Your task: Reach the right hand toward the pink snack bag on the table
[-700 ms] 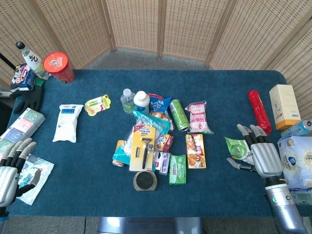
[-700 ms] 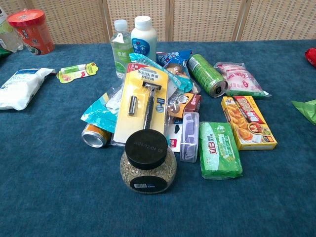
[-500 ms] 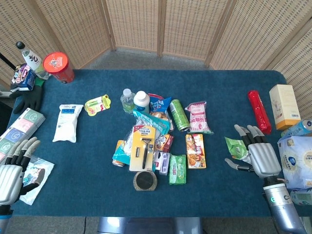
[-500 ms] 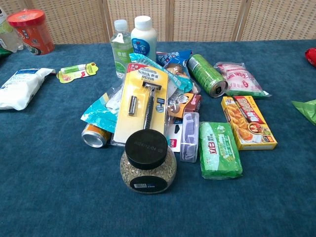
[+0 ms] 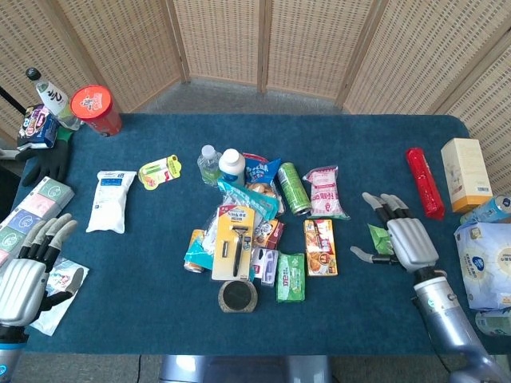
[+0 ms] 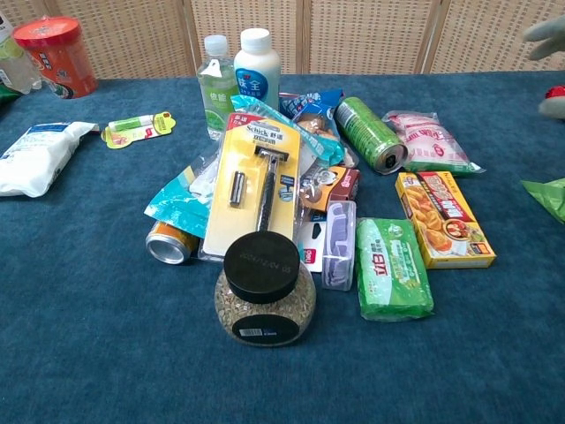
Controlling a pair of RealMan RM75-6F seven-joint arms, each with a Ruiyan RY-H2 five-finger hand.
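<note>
Nearest, dark-lidded round glass jar (image 6: 264, 291) of seeds: front of the central pile on the blue-covered desk (image 5: 136, 271), unmoved across the last moments.

Next, green soft packet (image 6: 394, 267) and yellow-orange snack box (image 6: 443, 218): side by side, just behind and right of the jar, unmoved.

Right robot hand (image 5: 402, 238), silver, fingers spread, holding nothing: over the right part of the desk, above a crumpled green wrapper (image 5: 380, 238). Change noted: it has shifted leftward and a little farther up the desk, and its pale fingertips (image 6: 546, 35) now enter the chest view at the top right corner, where none showed before.

Left robot hand (image 5: 28, 271), silver, fingers apart, empty: near left desk edge, drifted slightly upward.

Farther, pink-and-white plastic snack bag (image 5: 325, 192): lies flat just right of a green can (image 5: 294, 189), behind the yellow-orange box, untouched.

Assessment: the reach is under way but early; the right robot hand is nearer the bag yet well apart from it, with more leftward and forward travel apparently needed.
</note>
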